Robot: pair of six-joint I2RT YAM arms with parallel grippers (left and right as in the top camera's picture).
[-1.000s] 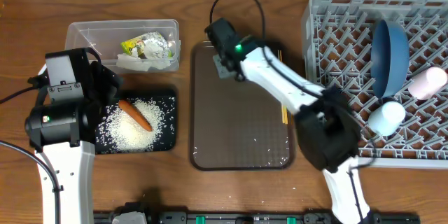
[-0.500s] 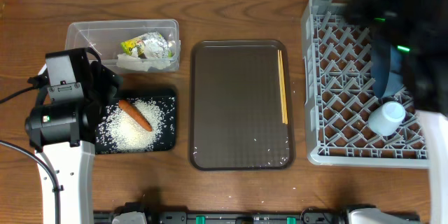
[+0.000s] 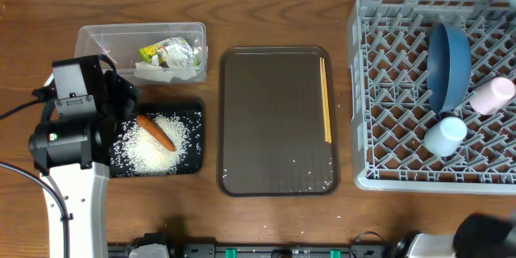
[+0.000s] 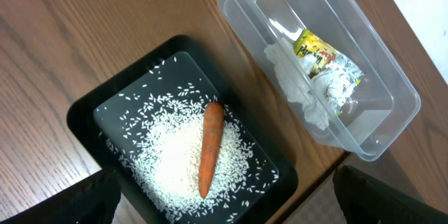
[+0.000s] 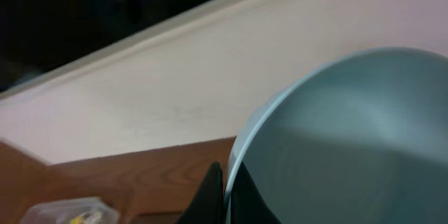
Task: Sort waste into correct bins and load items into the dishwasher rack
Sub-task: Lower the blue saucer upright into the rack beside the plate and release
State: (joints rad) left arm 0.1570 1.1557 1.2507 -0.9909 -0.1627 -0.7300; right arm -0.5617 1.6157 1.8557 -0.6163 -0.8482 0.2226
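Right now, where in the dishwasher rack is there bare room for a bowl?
The dishwasher rack's left half, between its left wall and the dark-blue bowl, is bare. Its right side is crowded: that bowl, a pinkish cup and a pale-blue cup.

Carrot on rice in black tray; tissue, wrapper in tub; dark-blue bowl on edge in rack; light-blue bowl in right hand.

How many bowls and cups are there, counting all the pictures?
Bowls: 2, a dark-blue bowl in the rack and a light-blue bowl in the right gripper.
Cups: 2, a pinkish cup and a pale-blue cup, both in the rack.
Total: 4.
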